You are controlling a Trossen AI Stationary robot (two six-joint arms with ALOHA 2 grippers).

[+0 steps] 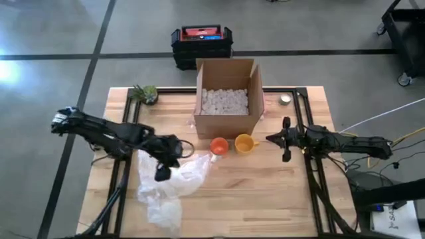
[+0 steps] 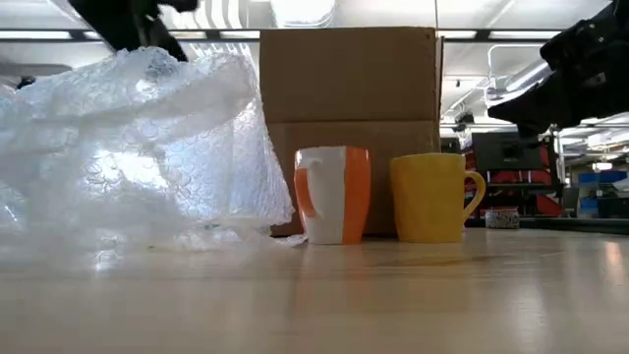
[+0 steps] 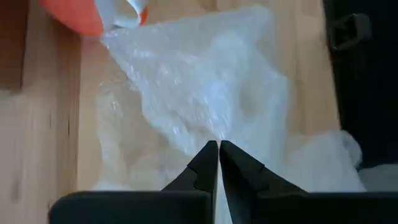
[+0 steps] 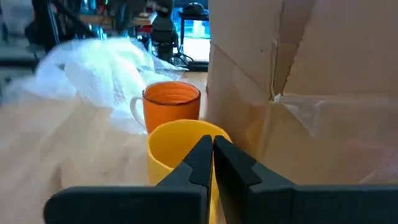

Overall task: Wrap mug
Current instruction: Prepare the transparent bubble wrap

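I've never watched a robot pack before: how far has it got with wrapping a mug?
Barely started. Both mugs, orange and yellow, stand bare by the box. The left gripper is pinched on the bubble wrap, lifting it. The right gripper waits shut. All the wrapping remains.

High view looks straight down, far enough to take in the whole bench (image 1: 265, 192), both arms and floor around it. Low view sits at bench-top level, close, facing level across to the cardboard box (image 2: 349, 118) and room behind. Left wrist view points steeply down over the left gripper (image 3: 219, 149), very near the bubble wrap (image 3: 205, 87). Right wrist view faces nearly level past the right gripper (image 4: 212, 146), close to the yellow mug (image 4: 177, 146). All four share the orange mug (image 1: 218, 146), wrap and box; the yellow mug appears in all but the left wrist view.
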